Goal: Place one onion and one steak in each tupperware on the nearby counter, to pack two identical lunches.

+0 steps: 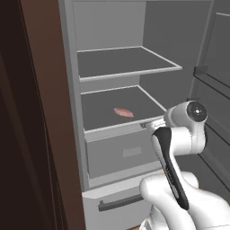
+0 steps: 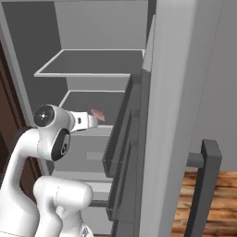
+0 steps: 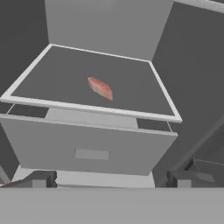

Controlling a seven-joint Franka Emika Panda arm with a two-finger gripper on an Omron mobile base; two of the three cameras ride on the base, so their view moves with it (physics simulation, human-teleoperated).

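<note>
Left base view: steak (image 1: 123, 112) lies on lower fridge shelf (image 1: 96, 119), arm's wrist just in front of shelf edge. Right base view: steak (image 2: 97, 114) just beyond wrist. Hand view: fingers (image 3: 41, 180) spread, empty; steak (image 3: 100, 88) mid-shelf, well apart, above drawer (image 3: 87, 146).

The fridge (image 2: 92, 28) stands open, its door (image 2: 171, 115) swung out at right over the wooden floor (image 2: 208, 203). A pinkish steak (image 2: 97, 114) lies on the lower shelf (image 2: 88, 99). The white arm (image 2: 51, 134) reaches toward it.
</note>
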